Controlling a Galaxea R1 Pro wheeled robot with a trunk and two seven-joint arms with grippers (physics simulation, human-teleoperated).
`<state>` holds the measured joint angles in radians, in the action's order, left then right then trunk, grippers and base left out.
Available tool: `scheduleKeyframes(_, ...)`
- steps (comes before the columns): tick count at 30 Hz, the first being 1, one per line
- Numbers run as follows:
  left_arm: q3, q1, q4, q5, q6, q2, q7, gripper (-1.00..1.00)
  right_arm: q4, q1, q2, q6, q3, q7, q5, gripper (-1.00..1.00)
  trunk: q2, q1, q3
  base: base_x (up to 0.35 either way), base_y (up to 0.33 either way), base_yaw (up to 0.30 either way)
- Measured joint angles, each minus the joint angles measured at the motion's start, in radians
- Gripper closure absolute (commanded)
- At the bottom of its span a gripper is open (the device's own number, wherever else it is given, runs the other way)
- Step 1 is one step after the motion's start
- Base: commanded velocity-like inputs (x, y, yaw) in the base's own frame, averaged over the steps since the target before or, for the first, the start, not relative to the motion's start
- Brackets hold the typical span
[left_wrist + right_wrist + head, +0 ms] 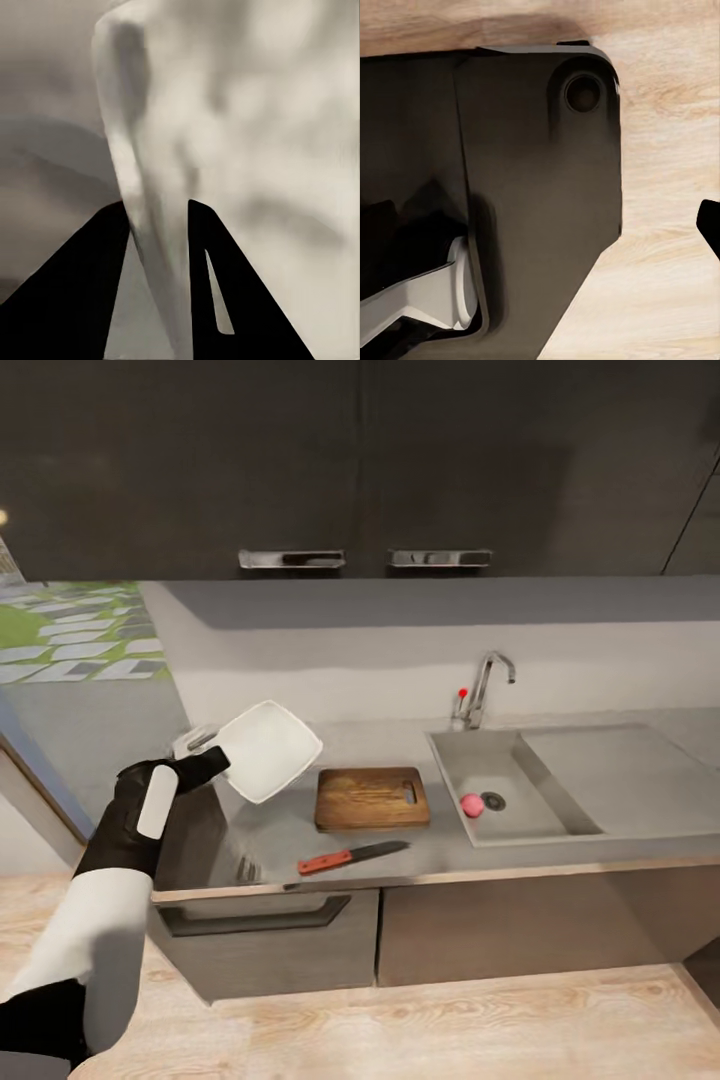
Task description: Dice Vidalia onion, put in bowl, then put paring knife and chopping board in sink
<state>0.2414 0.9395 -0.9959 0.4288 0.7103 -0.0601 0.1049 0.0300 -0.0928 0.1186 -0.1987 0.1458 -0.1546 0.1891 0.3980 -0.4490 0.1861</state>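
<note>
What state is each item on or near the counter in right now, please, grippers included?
bowl: lifted off the countertop, tilted, gripped by its rim.
left gripper: shut on the bowl.
chopping board: flat on the countertop, nothing on it.
paring knife: lying flat in front of the board.
onion: whole, in the sink beside the drain.

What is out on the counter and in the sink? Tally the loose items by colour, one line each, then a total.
White: 1, the bowl, held tilted above the countertop by the left gripper.
Brown: 1, the chopping board.
Red-handled: 1, the paring knife.
Pink-red: 1, the onion in the sink.
Total: 4
</note>
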Motion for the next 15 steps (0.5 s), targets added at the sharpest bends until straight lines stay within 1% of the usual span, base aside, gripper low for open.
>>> scheduleKeyframes(2,0.044,0.0,0.019,0.006,-0.001,-0.001,-0.001,1.0,0.002,0.0,0.0,0.001,-0.001,0.0,-0.001,-1.0,0.0,0.0,0.0,0.227,0.195,0.0)
scheduleKeyframes(4,0.078,0.0,0.032,0.004,-0.001,-0.001,-0.001,1.0,0.004,0.0,-0.001,0.001,-0.001,0.0,-0.001,-1.0,0.0,0.0,0.0,0.088,0.076,0.0)
scheduleKeyframes(7,0.09,-0.001,0.036,0.008,-0.003,-0.002,0.0,1.0,0.007,0.0,-0.002,0.001,-0.002,0.0,-0.002,-1.0,0.0,0.0,0.0,0.024,0.021,0.0)
scheduleKeyframes(15,0.094,-0.003,0.047,0.006,-0.002,-0.014,0.002,1.0,0.008,0.0,-0.007,0.003,0.0,0.001,-0.006,-1.0,0.0,0.0,0.0,0.003,0.003,0.0)
